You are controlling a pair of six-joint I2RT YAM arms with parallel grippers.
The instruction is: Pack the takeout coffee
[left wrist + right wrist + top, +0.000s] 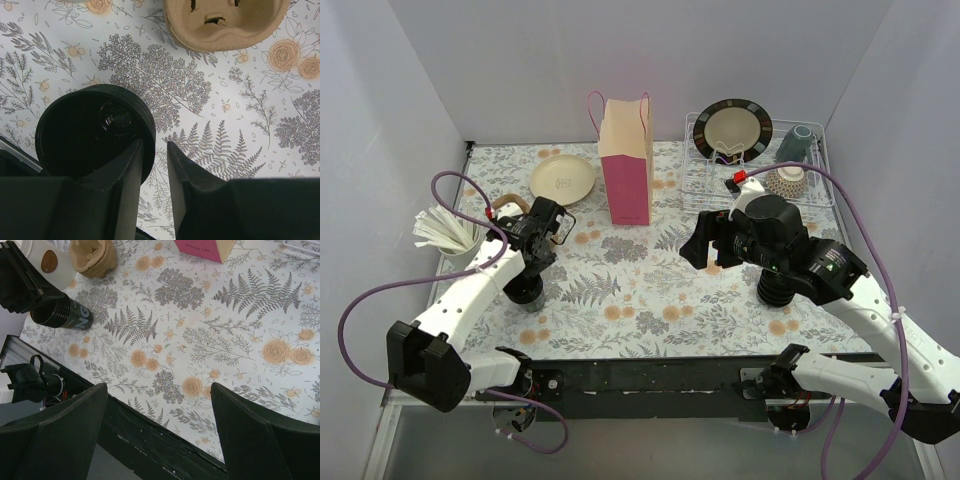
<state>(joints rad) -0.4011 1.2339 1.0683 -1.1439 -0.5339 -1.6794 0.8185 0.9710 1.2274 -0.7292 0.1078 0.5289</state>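
Note:
A black cup (85, 135) stands on the flowered cloth under my left gripper (152, 144). It looks open-topped, and its dark inside shows. My left finger lies over its rim and the other finger is outside it. The jaws are a narrow gap apart with cloth showing between them, so they do not clamp the wall. The cup also shows in the top view (527, 290) and the right wrist view (70, 316). I cannot pick out a lidded cup for sure. A short black ribbed round thing (778, 288) stands half hidden under my right arm. My right gripper (159, 386) is wide open and empty over the middle of the table.
A tall pink paper bag (626, 170) stands at the back centre. A cardboard cup carrier (225, 30) sits just beyond the cup. A white cup of straws (448, 238) is at the left and a cream plate (563, 178) behind it. A dish rack (760, 165) is at the back right.

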